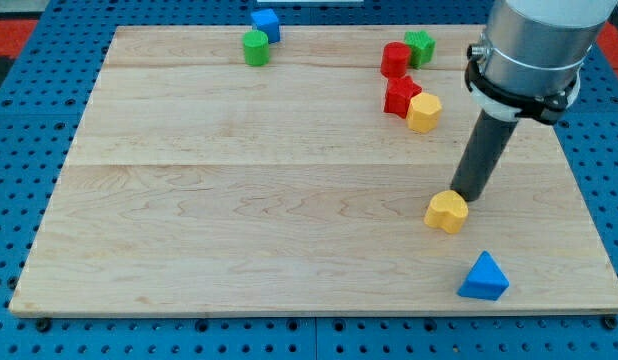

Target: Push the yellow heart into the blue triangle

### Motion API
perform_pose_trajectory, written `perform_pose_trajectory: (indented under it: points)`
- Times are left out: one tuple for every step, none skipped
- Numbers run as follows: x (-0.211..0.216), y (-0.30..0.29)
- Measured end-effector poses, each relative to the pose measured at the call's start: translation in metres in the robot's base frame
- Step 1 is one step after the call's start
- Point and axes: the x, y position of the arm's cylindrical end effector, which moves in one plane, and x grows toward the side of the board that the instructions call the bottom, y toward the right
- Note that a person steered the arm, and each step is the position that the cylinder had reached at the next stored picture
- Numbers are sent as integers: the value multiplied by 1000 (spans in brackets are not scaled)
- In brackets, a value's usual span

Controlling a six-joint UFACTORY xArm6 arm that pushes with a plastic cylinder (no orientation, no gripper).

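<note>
The yellow heart (447,211) lies on the wooden board (239,200) at the view's lower right. The blue triangle (484,277) lies below and slightly right of it, near the board's bottom edge, a short gap apart. My tip (463,194) rests at the heart's upper right edge, touching or nearly touching it. The dark rod rises from there to the grey arm at the view's top right.
A yellow hexagon (424,112) sits against a red block (400,96) at upper right, with a red cylinder (395,59) and a green block (420,47) above them. A green cylinder (256,48) and a blue cube (266,24) stand at the top edge.
</note>
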Motion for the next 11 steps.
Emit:
perform_pose_trajectory:
  points:
    - [-13, -41]
    - [22, -40]
    - [31, -30]
    - [24, -30]
    - [4, -21]
    - [20, -6]
    - [53, -6]
    - [29, -7]
    - [-20, -7]
    - [-61, 7]
    - [-98, 33]
